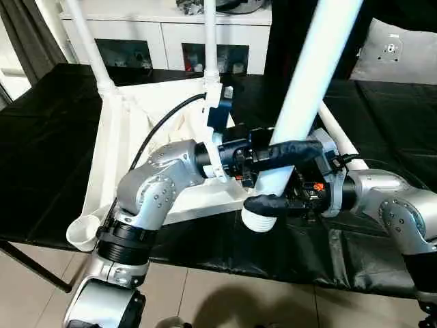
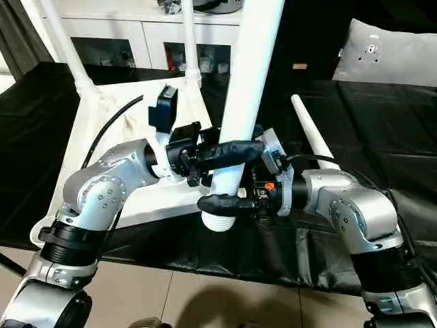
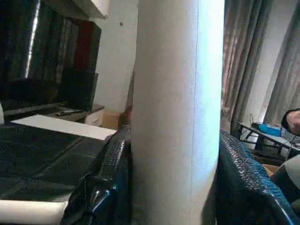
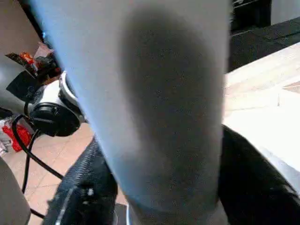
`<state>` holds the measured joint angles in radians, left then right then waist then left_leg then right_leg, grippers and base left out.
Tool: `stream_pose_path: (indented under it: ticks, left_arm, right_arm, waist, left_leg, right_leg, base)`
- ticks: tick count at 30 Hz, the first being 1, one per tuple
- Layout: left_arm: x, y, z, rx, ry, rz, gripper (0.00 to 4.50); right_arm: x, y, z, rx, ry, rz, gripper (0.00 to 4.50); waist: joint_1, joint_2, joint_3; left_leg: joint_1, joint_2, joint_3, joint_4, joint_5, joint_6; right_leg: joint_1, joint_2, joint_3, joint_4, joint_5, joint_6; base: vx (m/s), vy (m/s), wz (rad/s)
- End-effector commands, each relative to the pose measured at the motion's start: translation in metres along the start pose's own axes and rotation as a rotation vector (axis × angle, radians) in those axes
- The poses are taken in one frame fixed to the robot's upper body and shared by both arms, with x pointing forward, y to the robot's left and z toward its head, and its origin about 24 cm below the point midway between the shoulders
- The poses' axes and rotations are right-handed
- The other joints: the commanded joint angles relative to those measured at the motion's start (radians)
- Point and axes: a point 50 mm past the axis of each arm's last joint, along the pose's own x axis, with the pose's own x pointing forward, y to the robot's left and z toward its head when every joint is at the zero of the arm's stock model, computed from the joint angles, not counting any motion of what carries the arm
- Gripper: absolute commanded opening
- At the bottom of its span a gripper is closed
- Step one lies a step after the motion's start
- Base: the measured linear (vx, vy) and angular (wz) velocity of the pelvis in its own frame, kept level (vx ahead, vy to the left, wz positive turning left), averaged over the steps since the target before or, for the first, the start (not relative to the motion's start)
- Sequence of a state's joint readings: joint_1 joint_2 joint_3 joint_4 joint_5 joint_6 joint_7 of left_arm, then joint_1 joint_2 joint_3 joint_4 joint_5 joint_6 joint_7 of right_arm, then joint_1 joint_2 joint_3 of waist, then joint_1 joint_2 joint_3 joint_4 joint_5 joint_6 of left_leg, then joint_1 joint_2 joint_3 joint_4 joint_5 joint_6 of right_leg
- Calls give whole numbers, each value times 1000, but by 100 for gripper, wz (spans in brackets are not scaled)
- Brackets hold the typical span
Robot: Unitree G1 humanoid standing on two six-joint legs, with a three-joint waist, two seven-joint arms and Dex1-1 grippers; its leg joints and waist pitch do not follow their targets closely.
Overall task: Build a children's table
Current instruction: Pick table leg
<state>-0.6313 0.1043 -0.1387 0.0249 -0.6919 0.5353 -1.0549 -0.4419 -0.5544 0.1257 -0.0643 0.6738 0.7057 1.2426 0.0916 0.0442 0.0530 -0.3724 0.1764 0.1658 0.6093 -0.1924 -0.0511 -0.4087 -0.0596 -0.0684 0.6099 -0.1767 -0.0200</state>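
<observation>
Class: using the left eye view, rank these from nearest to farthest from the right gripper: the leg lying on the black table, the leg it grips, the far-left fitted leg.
1. Gripped leg, between the right gripper fingers.
2. Lying leg, just behind, on the robot's right.
3. Far-left fitted leg, standing at the tabletop's back corner.

Silver, screw-dotted forearms (image 1: 160,181) with black ribbed wrist collars, a black cable (image 1: 164,119) and black-fingered end effectors.

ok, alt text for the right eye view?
Both grippers clasp a white table leg near its ribbed lower end: right gripper, left gripper. Behind lies the upturned tabletop with two legs fitted; a spare leg lies on the black table.
</observation>
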Motion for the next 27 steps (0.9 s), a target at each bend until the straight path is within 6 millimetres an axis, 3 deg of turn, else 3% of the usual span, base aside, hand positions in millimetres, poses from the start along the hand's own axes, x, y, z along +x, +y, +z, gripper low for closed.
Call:
stream_pose_path:
  ticks: [1,5,18,21,27]
  left_arm:
    - [2,-3,0,26,12,-10,187]
    - [1,-4,-2,29,22,-14,186]
    - [2,-4,-6,34,38,-8,186]
    - [2,-4,-7,40,39,-4,186]
    - [2,-4,-8,42,40,-4,186]
  right_arm:
    - [1,1,6,-18,-10,15,237]
    - [1,0,6,-17,-14,15,215]
    - [2,-2,2,-14,-14,-7,206]
    - [2,-5,4,6,-38,-20,274]
    - [1,-4,7,-17,-44,-24,318]
  waist:
    - [5,-20,-70]
    - [4,-21,-70]
    - [4,-23,-71]
    - [4,-22,-71]
    - [4,-20,-71]
  left_leg:
    - [-2,38,-10,-58,-98,67]
    - [0,38,-10,-58,-103,67]
    - [-1,38,-9,-57,-96,69]
    - [-1,38,-9,-57,-95,70]
    - [-1,38,-9,-57,-94,66]
  right_leg:
    - [67,-70,44,-86,-308,-144]
    - [66,-69,43,-87,-308,-147]
    - [67,-71,44,-85,-303,-147]
    - [66,-70,44,-86,-308,-145]
    - [67,-71,45,-84,-293,-149]
  base:
    - [0,0,0]
    - [0,0,0]
    - [0,0,0]
    - [0,0,0]
    - [0,0,0]
